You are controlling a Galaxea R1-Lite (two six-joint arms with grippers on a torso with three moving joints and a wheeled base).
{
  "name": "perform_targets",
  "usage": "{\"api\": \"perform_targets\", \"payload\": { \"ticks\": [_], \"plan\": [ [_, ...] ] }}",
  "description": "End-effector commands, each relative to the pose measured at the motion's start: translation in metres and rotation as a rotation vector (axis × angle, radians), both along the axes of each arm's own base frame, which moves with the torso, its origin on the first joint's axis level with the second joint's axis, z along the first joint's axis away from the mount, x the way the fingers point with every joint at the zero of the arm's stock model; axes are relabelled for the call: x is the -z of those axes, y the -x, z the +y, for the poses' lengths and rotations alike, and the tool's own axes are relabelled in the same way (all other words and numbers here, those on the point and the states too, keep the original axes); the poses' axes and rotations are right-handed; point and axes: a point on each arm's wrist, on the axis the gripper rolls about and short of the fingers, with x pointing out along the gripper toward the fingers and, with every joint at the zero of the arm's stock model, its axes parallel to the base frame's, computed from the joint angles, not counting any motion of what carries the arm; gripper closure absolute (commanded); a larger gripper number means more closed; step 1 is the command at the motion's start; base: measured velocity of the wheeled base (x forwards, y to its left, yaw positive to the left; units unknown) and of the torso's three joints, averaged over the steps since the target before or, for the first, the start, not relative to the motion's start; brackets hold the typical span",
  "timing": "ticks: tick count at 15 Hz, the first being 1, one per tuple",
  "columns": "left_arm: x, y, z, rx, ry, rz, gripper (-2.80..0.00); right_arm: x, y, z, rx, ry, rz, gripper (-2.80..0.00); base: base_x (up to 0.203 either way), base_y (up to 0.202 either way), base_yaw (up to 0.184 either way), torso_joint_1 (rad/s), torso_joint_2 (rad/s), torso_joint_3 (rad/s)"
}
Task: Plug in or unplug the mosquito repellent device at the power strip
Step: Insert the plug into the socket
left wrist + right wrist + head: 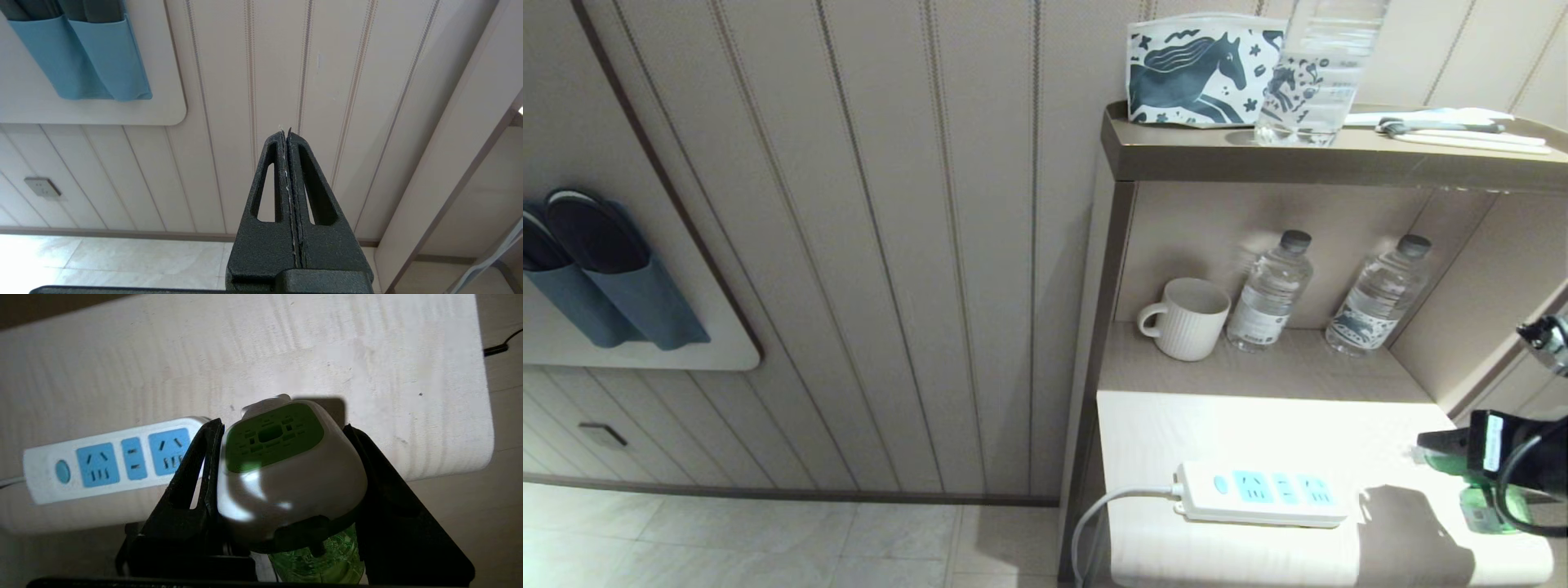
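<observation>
A: Starting at the left, what do you see?

B: Two blue fabric pockets [613, 294] hang on a wall panel, dark slippers tucked in them. The left end effector [288, 134] faces that wall, well away from the table, with its fingers pressed together on nothing.

A: And moving on to the furniture?

B: On the top shelf [1176, 151] there is a horse-print pouch [1205, 69], a clear bottle [1319, 73] just beside it, and toiletries further right. In the niche beneath, a white ribbed mug [1186, 317] stands left of two water bottles [1270, 292], all upright against the back wall.

A: Where is the power strip?

B: The power strip [1262, 492] lies flat near the front edge of the table [1241, 425], closer to the left edge, its white cord [1107, 510] dropping over the left side. The blue button is at its left end, then the three light-blue socket panels. Nothing is plugged into them.

A: And the device?

B: The mosquito repellent device [286, 465] is at the table's right edge, to the right of the strip and apart from it. The right end effector [282, 428] pinches its white body between both fingers, with the green vented face showing in the right wrist view and the translucent green bottle toward the wrist. I cannot tell whether it rests on the table or is lifted.
</observation>
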Motion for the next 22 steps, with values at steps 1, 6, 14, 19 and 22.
{"api": "perform_targets", "payload": {
  "ticks": [1,6,14,19,22],
  "plan": [
    [0.0,0.0,0.0,0.0,0.0,-0.001,0.0,-0.014,0.0,0.002,-0.023,-0.048,0.027,0.0,0.0,0.0,0.0,0.0,0.0,0.0],
    [0.0,0.0,0.0,0.001,0.0,-0.001,0.0,-0.035,0.001,0.007,-0.061,-0.14,0.153,0.0,0.0,0.0,0.0,0.0,0.0,0.0],
    [0.0,0.0,0.0,0.001,0.0,-0.001,0.0,-0.058,0.006,0.051,-0.308,-0.122,0.291,0.0,0.0,0.0,0.0,0.0,0.0,0.0],
    [0.0,0.0,0.0,0.001,0.0,-0.001,0.0,-0.085,-0.009,0.08,-0.417,-0.057,0.368,0.0,0.0,0.0,0.0,0.0,0.0,0.0],
    [0.0,0.0,0.0,0.001,0.0,-0.001,0.0,-0.084,-0.024,0.098,-0.422,0.054,0.432,0.0,0.0,0.0,0.0,0.0,0.0,0.0]
  ]
}}
